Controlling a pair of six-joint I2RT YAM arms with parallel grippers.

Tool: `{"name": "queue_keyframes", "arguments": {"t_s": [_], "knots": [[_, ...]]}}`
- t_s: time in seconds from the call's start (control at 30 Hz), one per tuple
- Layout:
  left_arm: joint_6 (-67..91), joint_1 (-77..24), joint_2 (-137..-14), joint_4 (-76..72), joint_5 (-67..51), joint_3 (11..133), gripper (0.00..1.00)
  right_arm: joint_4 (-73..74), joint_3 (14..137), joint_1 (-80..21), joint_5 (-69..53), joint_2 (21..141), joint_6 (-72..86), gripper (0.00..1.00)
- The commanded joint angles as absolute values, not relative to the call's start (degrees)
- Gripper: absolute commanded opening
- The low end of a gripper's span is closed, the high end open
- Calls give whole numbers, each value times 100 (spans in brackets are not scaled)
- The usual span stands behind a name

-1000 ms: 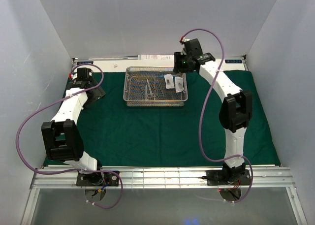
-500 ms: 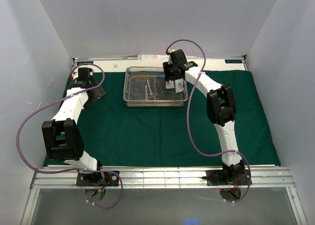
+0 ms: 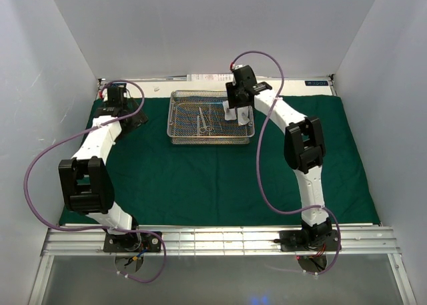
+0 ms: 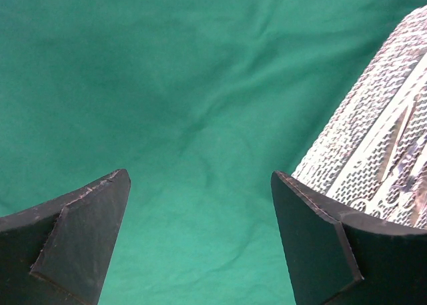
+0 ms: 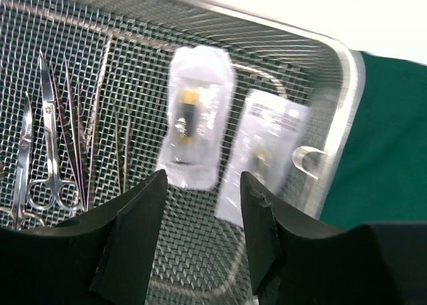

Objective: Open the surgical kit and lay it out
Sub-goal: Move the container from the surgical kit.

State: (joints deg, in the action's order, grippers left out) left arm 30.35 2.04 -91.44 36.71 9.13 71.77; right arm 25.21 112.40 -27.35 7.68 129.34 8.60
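Surgical kit (image 3: 211,118) sits far-middle on the surface: green drape (image 3: 200,178) is spread flat, with the mesh tray (image 3: 211,142) on top of it toward the back edge. All the contents are in the tray. Scissors (image 5: 41,165) and forceps (image 5: 121,151) lie in the left half; the inner packet (image 5: 195,118) and outer packet (image 5: 263,151), both clear film, lie side by side in the right half, the outer one close to the end wall. Right hand (image 5: 202,185) hovers over the tray's right end, jaws partway apart with nothing between them. The gap lines up on the inner packet, so I read this as setup for a pinch there, with the opening kept narrow to miss the neighbour. Left hand (image 4: 200,178) is wide open and empty, low over bare drape just left of the tray, probably parked clear of the right arm or ready to steady the tray. My read: unwrap done, lay-out of contents not yet begun. Risk: thin film lying flat on mesh is easy to miss, or the pinch drags both packets.
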Motion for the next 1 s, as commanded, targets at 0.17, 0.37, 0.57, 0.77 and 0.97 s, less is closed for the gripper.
{"name": "queue_keyframes", "arguments": {"t_s": [0.17, 0.37, 0.57, 0.77, 0.97], "knots": [[2918, 237, -10071, 3112, 1345, 7804, 98, 3559, 11417, -2373, 1433, 12059, 1028, 57], [2953, 448, -11282, 3015, 1538, 8823, 98, 3858, 11005, -2303, 1266, 12015, 1274, 58], [2796, 554, -11917, 2769, 1468, 9448, 98, 3858, 10986, -2250, 845, 12234, 1371, 58], [2707, 641, -12252, 2575, 1573, 9589, 98, 3876, 11135, -2250, 581, 12471, 1389, 57], [2663, 782, -12594, 2540, 1670, 9607, 98, 3929, 11241, -2250, 554, 12726, 1512, 57]]}}
